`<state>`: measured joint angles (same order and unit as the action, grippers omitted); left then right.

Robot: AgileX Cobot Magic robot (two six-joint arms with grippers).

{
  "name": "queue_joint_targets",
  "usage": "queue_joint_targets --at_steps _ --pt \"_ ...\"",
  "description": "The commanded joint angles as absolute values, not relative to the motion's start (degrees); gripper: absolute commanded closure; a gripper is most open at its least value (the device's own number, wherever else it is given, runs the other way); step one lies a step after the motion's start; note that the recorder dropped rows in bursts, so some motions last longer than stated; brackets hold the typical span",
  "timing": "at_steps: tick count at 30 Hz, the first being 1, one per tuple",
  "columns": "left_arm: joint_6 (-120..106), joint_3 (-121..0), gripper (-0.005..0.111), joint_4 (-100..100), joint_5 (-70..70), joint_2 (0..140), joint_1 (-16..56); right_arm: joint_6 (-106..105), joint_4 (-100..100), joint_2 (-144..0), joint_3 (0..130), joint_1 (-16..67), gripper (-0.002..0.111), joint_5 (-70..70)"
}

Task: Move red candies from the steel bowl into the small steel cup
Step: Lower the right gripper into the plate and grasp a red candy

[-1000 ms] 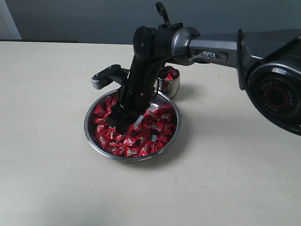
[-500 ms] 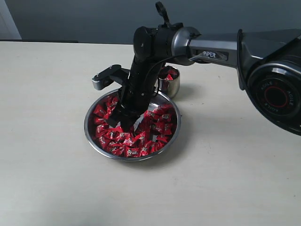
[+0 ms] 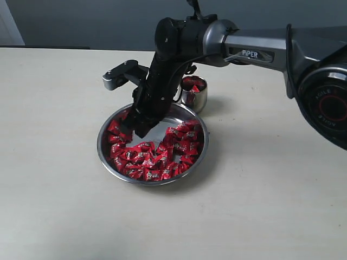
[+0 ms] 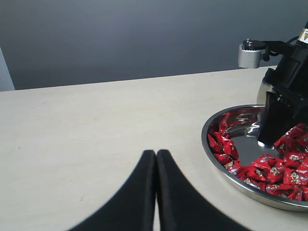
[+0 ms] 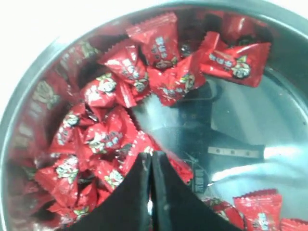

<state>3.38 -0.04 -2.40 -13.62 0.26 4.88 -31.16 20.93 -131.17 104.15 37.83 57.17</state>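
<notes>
Moved since a second ago: right gripper [image 3: 136, 131] is up off the pile of small square red-wrapped candies [image 3: 154, 162] it was buried in, and its jaws have gone from spread to closed. The black right arm [image 3: 255, 51] sits a bit higher. A bare patch of floor now shows in the wide shallow shiny steel bowl [image 3: 99, 145] where the tips were.
Table: pale beige flat top [image 3: 59, 211], dark grey wall behind.
Right arm: comes in from the right of the exterior view and crosses the middle, wrist tilted down over the bowl's left half. A grey camera block [image 3: 115, 77] sticks out on a bracket beside it.
Steel bowl: on the table mid-scene. Candies are banked along the left, front and right; the polished centre is bare and mirrors the gripper.
Right gripper: black fingers [image 5: 137, 192] pressed together to a point, tips just above the bowl floor at the pile's edge. No wrapper clearly pinched; can't tell if a candy is caught.
Left gripper [image 4: 156, 154]: fingers flat against each other, holding nothing, over bare table; bowl near, not touching.
Cup: small rounded shiny steel cup [image 3: 198, 98], upright, just behind the bowl's far rim, partly hidden by the arm, red candies inside.
Candies: most are in the bowl, with white/silver print on the wrappers.
</notes>
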Motion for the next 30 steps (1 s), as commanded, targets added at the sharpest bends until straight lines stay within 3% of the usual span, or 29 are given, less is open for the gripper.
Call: queue_joint_targets --at_steps 1,3,6,30 --pt "3.5 0.0 0.106 -2.5 -13.3 0.0 5.3 -34.0 24.9 -130.6 104.3 38.2 0.091 56.7" --pt "3.5 0.0 0.106 -2.5 -13.3 0.0 5.3 -34.5 24.8 -130.6 104.3 38.5 0.076 56.7" --pt "3.5 0.0 0.106 -2.5 -13.3 0.0 5.3 -34.5 24.7 -130.6 104.3 38.5 0.065 56.7" --pt "3.5 0.0 0.106 -2.5 -13.3 0.0 5.3 -33.3 20.8 -134.7 104.3 38.5 0.068 58.4"
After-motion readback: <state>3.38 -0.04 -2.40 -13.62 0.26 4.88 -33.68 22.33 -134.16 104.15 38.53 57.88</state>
